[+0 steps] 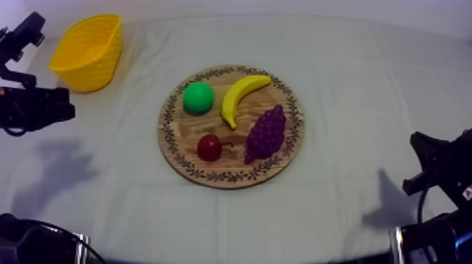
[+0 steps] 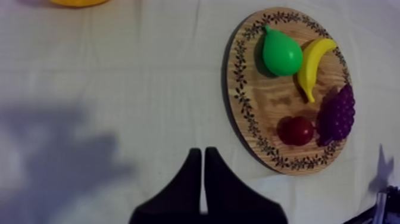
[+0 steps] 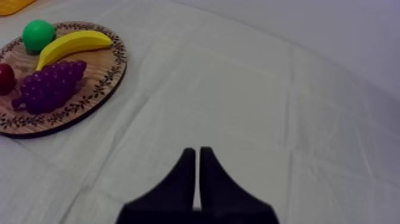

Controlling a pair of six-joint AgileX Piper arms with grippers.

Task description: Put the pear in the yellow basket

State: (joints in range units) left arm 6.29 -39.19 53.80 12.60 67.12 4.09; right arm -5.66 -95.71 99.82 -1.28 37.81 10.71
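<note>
Two claws lie closed on nothing, fingers together in a narrow wedge. In the top view, the basket (image 1: 88, 50) sits at the upper left, with the left claw (image 2: 200, 152) on the arm just below it. The board (image 1: 168, 126) is at centre. The pear (image 1: 198, 97) lies on its upper-left part, stem end toward the rim, with the banana (image 1: 242, 95) just beside it on the right. The red fruit (image 1: 209, 147) and grapes (image 1: 267, 133) lie lower. The right claw (image 3: 197, 152) hangs over bare counter (image 3: 250, 89). The left arm looks nearer both pear and basket, and only the banana would crowd a grasp on the pear.
</note>
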